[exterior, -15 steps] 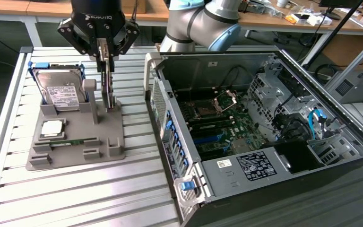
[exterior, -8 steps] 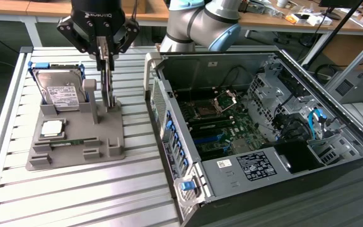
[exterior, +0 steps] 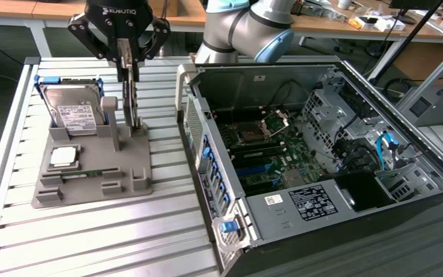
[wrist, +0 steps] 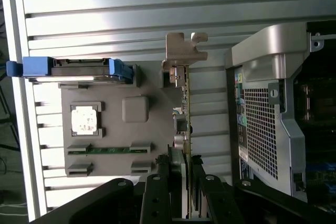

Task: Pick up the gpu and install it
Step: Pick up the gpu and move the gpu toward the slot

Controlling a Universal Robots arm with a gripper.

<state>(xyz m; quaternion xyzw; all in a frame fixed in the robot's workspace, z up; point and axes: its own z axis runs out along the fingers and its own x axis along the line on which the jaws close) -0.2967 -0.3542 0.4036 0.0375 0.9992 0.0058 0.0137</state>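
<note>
A: Where is the gpu (exterior: 134, 101) located?

B: At 10 o'clock in the exterior view. It is held in the air above the grey holder (exterior: 133, 164) on the slatted tabletop (exterior: 90, 242). The hard drive (exterior: 71, 109) is at 9 o'clock from it and the open computer case (exterior: 194, 130) at 3 o'clock. Its lower edge is clear of the holder slot.

A: Pincer (exterior: 127, 69) state?

B: Clamped on the gpu's upper edge. The fingers (wrist: 157, 192) are seen pressed one on each face, with the card sandwiched between them.

A: How is the card described?

B: A thin, flat, dark board, viewed almost edge-on. A silver bracket (wrist: 184, 51) is fixed at one end, and small parts stand off one face.

A: How is it expected to handle?

B: It is judged light and stiff, but fragile. The board is thin, and the raised parts and contact edge are easily damaged. The faces are smooth, so slip is judged possible if the card is tilted. The bracket end is likely heavier.

A: Where should hold be taken?

B: On the bare upper edge near mid-length, away from the contact edge and the raised parts. That matches where it is gripped now.
</note>
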